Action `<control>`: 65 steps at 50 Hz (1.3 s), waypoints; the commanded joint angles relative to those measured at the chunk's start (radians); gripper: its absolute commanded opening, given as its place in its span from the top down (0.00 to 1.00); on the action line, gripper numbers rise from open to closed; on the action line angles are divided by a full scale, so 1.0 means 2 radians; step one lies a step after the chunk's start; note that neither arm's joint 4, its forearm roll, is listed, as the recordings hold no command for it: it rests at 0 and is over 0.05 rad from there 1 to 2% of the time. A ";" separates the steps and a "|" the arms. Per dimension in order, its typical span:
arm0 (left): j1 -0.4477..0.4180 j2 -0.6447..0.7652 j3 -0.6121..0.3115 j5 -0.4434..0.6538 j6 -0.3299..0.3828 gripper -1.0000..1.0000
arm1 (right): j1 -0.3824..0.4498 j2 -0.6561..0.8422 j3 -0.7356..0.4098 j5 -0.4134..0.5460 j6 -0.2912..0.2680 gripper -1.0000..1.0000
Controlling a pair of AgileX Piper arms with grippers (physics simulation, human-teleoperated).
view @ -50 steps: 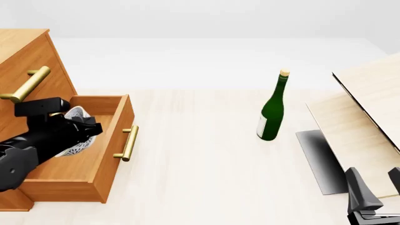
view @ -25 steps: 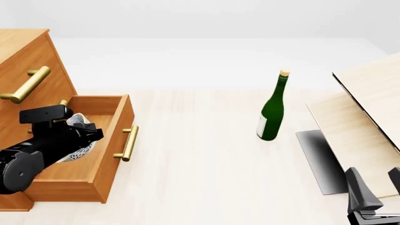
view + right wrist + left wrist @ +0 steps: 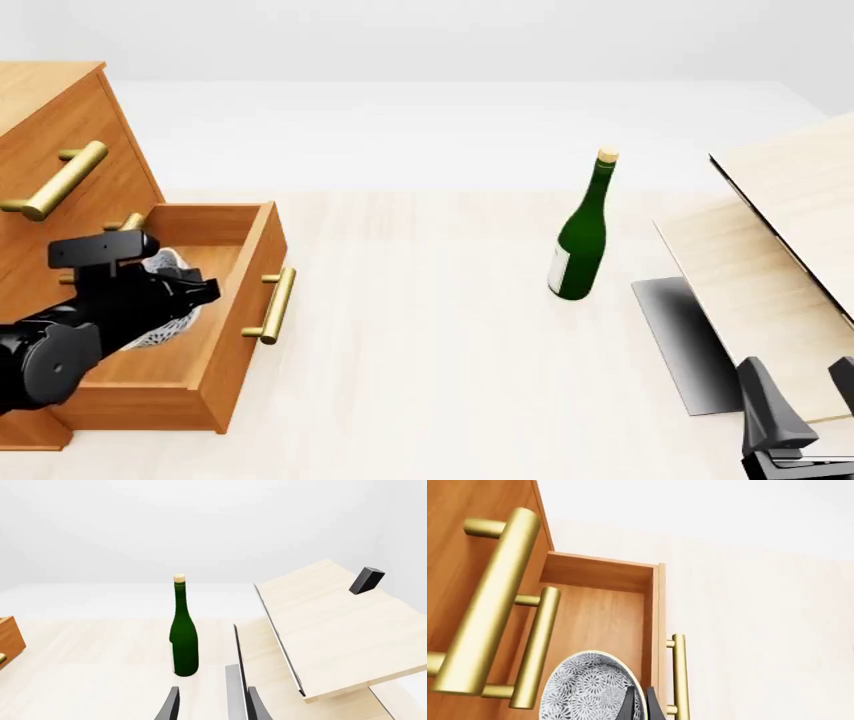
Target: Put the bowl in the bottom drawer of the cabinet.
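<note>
Bowl [image 3: 167, 300] sits directly at the left gripper [image 3: 639, 705], inside the open bottom drawer [image 3: 247, 262] of the cabinet [image 3: 60, 130]. The left wrist view shows two dark fingers [image 3: 628, 704] pressed close together over the bowl's rim, one on each side of the wall, so the grip reads as a pinch on the rim. The speckled inner face is turned toward the wrist camera, so the bowl hangs tilted from the fingers, not flat.

Relation for the next move: below and ahead of the fingertips is the drawer floor. The drawer's front panel with its brass handle [image 3: 678, 672] lies just beside the gripper on the table side; the upper drawers' handles [image 3: 490, 605] overhang on the cabinet side. Whether the bowl's low edge touches the floor: cannot tell, the arm hides it in the front view.

Left arm is the only one near; right gripper [image 3: 212, 702] is well apart, near the pale boards [image 3: 327, 625] and the green bottle [image 3: 183, 630], fingers spread, holding nothing.

Judgement: placement nearly done. Remaining: lower, release, withdraw without catching the overhanging handles. Risk: bowl rolls on its rim if released tilted.
</note>
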 commanded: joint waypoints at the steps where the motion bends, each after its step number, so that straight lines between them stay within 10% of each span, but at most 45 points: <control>1: 0.009 0.009 -0.001 -0.010 0.008 1.00 | 0.000 0.000 0.000 0.000 0.000 0.00; 65: 0.037 0.116 0.002 -0.097 0.033 1.00 | 0.000 0.000 0.000 0.000 0.000 0.00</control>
